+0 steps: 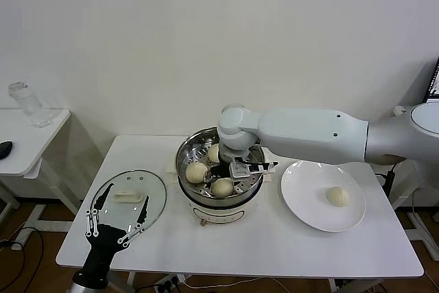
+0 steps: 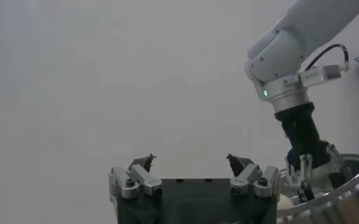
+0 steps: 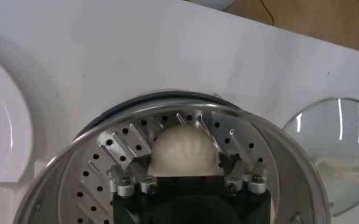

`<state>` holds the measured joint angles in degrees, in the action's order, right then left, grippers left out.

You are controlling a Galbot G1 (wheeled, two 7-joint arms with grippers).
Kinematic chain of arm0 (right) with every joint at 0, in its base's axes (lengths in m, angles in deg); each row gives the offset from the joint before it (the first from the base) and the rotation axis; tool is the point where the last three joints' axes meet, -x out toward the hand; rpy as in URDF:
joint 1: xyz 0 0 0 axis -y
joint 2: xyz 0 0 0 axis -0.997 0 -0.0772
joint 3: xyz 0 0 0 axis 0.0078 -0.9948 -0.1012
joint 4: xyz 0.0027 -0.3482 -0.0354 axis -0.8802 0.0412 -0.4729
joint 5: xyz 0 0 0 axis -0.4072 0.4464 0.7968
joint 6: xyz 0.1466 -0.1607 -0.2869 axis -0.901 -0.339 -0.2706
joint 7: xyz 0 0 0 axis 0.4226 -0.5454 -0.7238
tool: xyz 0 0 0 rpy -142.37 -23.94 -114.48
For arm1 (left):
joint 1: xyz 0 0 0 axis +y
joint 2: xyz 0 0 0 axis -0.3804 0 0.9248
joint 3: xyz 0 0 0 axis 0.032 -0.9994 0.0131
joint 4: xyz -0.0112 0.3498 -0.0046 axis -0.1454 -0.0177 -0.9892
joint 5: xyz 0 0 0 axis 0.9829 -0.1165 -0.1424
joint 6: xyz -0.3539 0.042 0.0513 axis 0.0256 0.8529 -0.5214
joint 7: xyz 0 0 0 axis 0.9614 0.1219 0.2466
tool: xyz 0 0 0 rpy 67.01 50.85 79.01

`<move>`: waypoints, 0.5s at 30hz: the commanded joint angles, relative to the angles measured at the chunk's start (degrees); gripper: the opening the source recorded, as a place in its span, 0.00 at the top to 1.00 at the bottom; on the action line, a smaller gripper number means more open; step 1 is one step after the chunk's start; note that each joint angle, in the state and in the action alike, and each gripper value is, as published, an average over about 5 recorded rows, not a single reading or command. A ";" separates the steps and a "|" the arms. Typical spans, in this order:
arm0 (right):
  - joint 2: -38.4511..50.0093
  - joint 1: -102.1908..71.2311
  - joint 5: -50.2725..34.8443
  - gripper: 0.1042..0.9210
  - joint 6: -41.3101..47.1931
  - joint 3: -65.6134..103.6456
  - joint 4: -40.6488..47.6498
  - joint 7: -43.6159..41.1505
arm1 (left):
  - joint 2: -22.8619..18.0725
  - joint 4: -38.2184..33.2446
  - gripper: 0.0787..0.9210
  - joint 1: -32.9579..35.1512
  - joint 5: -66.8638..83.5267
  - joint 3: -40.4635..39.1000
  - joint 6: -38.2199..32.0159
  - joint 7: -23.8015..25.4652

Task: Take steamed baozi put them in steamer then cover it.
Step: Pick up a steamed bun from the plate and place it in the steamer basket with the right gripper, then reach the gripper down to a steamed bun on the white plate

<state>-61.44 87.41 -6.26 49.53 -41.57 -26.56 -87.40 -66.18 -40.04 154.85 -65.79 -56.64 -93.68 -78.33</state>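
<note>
The steamer (image 1: pixel 188 147) stands mid-table with three baozi in it: one at the left (image 1: pixel 197 171), one at the front (image 1: pixel 221 187), one at the back (image 1: pixel 213 152). My right gripper (image 1: pixel 238 168) reaches down inside the pot. In the right wrist view its jaws (image 3: pixel 184 159) stand wide apart on either side of a baozi (image 3: pixel 184 146) that rests on the perforated tray (image 3: pixel 100 176). A fourth baozi (image 1: pixel 337 196) lies on the white plate (image 1: pixel 302 200). The cover (image 1: pixel 130 200) lies flat on the table at the left. My left gripper (image 1: pixel 113 228) is open and empty high above the table.
A glass jar (image 1: pixel 27 104) and a dark object (image 1: pixel 5 147) sit on a small side table at the far left. In the left wrist view my left gripper (image 2: pixel 190 159) faces the blank wall, with the right arm (image 2: pixel 289 79) and the steamer rim (image 2: pixel 344 195) at the right side.
</note>
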 commanded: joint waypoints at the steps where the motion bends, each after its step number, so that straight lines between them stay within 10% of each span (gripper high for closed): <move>1: 2.27 1.29 -0.68 0.12 -0.48 2.41 -0.57 -0.78 | 0.09 0.15 0.12 -0.11 0.12 -0.16 0.13 0.03; 15: 25.08 6.50 -38.35 0.12 32.60 7.24 11.46 -8.79 | 0.47 0.07 0.12 -0.29 -0.32 -0.78 0.41 0.09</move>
<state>-50.21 91.85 -21.60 60.64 -36.64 -24.50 -92.85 -65.86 -39.79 154.44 -65.92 -57.35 -93.40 -78.26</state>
